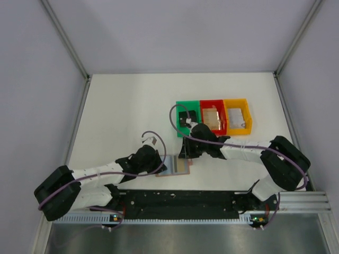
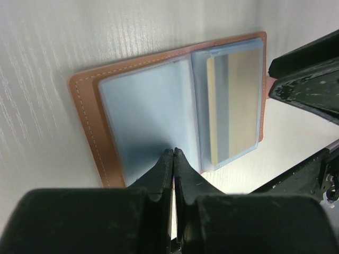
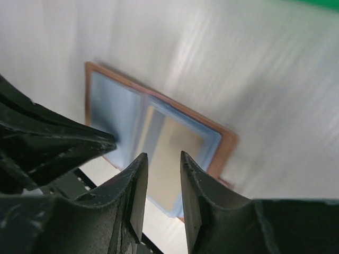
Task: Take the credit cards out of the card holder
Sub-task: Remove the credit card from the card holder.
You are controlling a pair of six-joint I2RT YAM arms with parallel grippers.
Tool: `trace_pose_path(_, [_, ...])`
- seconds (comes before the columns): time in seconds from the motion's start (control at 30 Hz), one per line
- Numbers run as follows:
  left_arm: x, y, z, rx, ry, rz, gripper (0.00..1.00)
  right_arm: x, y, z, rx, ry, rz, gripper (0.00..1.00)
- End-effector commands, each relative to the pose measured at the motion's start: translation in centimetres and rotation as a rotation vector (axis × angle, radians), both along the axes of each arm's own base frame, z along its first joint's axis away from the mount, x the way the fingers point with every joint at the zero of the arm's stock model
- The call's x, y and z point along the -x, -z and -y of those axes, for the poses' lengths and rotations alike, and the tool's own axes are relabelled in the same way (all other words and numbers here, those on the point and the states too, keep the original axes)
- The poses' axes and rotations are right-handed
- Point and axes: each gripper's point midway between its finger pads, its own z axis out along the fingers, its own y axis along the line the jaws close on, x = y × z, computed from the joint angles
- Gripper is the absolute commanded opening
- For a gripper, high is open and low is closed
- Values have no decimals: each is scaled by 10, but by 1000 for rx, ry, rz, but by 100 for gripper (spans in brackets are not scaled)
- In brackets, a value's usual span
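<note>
While the card holder [image 1: 177, 167] lies open on the tabletop [image 1: 122, 106] between the arms, the left hand [image 2: 174, 154] is closed, its tips pressed on the bare blue-grey page; the right hand [image 3: 161, 164], jaws slightly apart and empty, hovers over the page holding a credit card [image 2: 238, 100].

Non-task items: three open bins on a white tabletop [image 1: 122, 111].
Small green plastic bin [image 1: 188, 103], small red plastic bin [image 1: 213, 102] and small yellow plastic bin [image 1: 235, 101] stand in a row, side walls touching, green leftmost, toward the far right of the table. Red bin holds a flat tan piece [image 1: 213, 119]; yellow bin holds something pale grey [image 1: 239, 120], too small to identify. Plain grey wall panels [image 1: 180, 32] enclose three sides. Ribbed aluminium rail [image 1: 312, 198] runs along the near edge.
</note>
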Motion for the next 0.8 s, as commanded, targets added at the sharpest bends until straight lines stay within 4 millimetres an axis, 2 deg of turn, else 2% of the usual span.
trace_pose_path(0.0, [-8, -5, 3, -8, -16, 12, 4, -6, -6, 10, 0, 60, 45, 32])
trace_pose_path(0.2, [-8, -5, 3, -8, -18, 15, 4, -1, -1, 15, 19, 62, 31, 35])
trace_pose_path(0.53, [-8, -8, 6, 1, -5, 19, 3, 4, 5, 7, -14, 36, -7, 35])
trace_pose_path(0.77, [-8, -8, 6, 4, -3, 17, 3, 2, 15, 16, 43, 75, -18, 35])
